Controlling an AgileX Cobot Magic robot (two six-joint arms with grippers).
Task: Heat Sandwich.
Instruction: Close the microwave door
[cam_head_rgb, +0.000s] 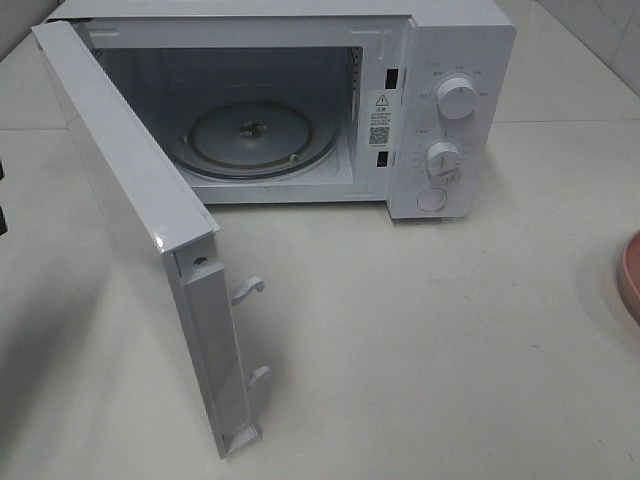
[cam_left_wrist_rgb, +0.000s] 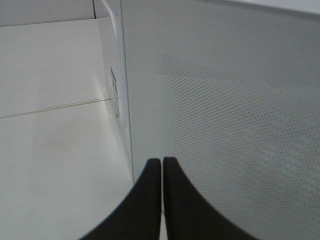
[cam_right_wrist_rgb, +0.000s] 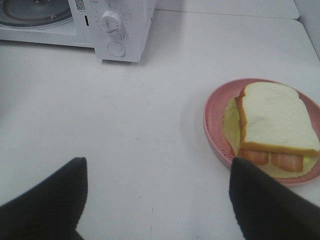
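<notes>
1. From high up, only the pink plate's (cam_head_rgb: 632, 275) rim shows right of the microwave (cam_head_rgb: 300, 100); just the left claw's fingertips appear at the left edge.
2. The sandwich (cam_right_wrist_rgb: 275, 125) sits on it, on the white bench (cam_right_wrist_rgb: 125, 125).
3. Left claw (cam_left_wrist_rgb: 162, 162) pinched shut, empty, by the microwave door (cam_left_wrist_rgb: 225, 100); right claw (cam_right_wrist_rgb: 157, 175) spread wide, empty.

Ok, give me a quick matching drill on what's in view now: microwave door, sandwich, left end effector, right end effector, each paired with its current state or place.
Things:
1. microwave door
2. sandwich
3. left end effector
4. right end effector

States:
A. lying on the pink plate
B. fingers pressed together, beside the door panel
C. swung wide open, glass turntable exposed
D. fingers spread wide, holding nothing

Pairs: 1-C, 2-A, 3-B, 4-D
</notes>
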